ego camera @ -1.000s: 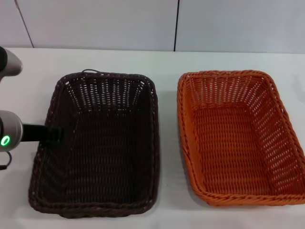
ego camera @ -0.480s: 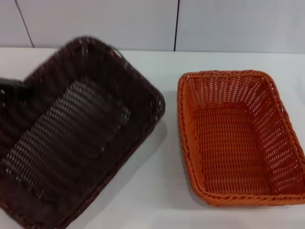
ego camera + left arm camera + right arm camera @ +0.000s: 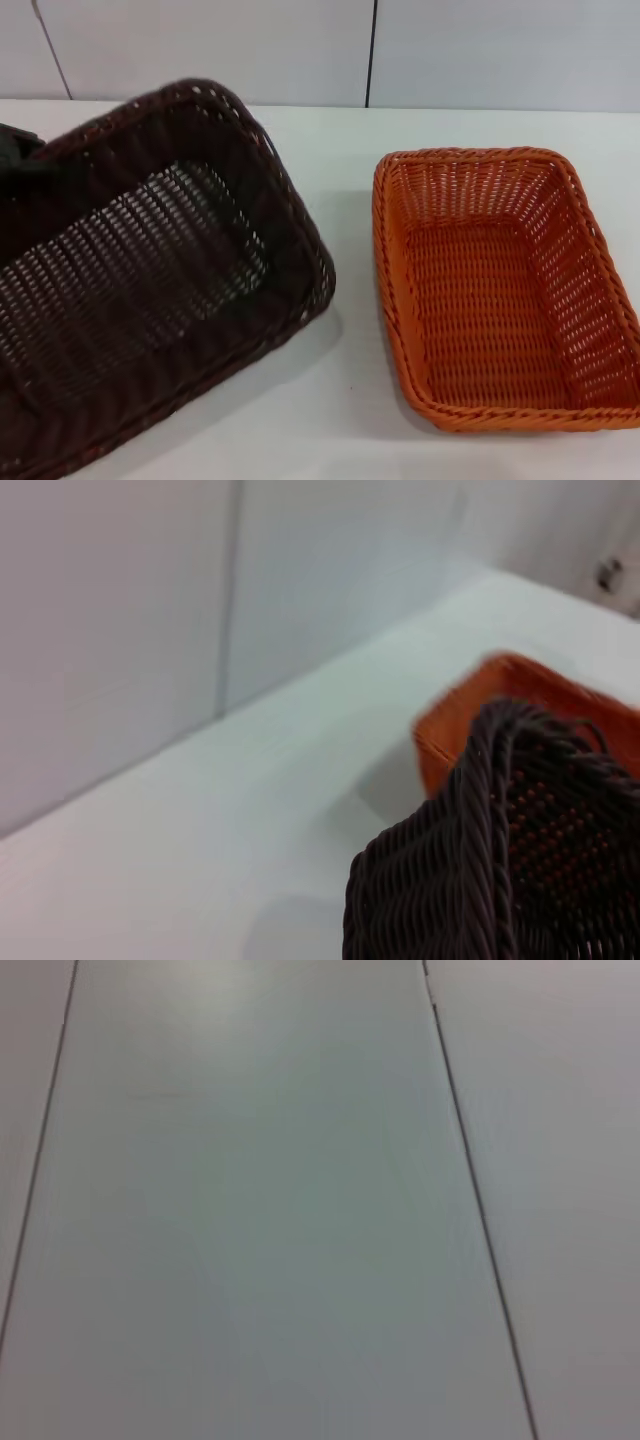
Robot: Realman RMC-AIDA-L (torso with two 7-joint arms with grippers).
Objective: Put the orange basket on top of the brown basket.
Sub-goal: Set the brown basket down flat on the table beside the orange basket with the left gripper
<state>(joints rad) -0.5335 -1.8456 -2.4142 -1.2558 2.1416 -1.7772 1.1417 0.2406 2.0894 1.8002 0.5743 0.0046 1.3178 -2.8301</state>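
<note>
Since half a second ago, the brown basket (image 3: 150,290) has tilted further, raised off the desk (image 3: 340,400) at the left, beside the flat orange basket (image 3: 500,290). Left hand's grip: cannot tell. Left wrist view: brown rim before orange. Right wrist view: only panels.

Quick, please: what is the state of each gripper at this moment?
Left gripper: at the raised brown basket, apparently holding it; fingers cannot be told.
Right gripper: not in view.
</note>
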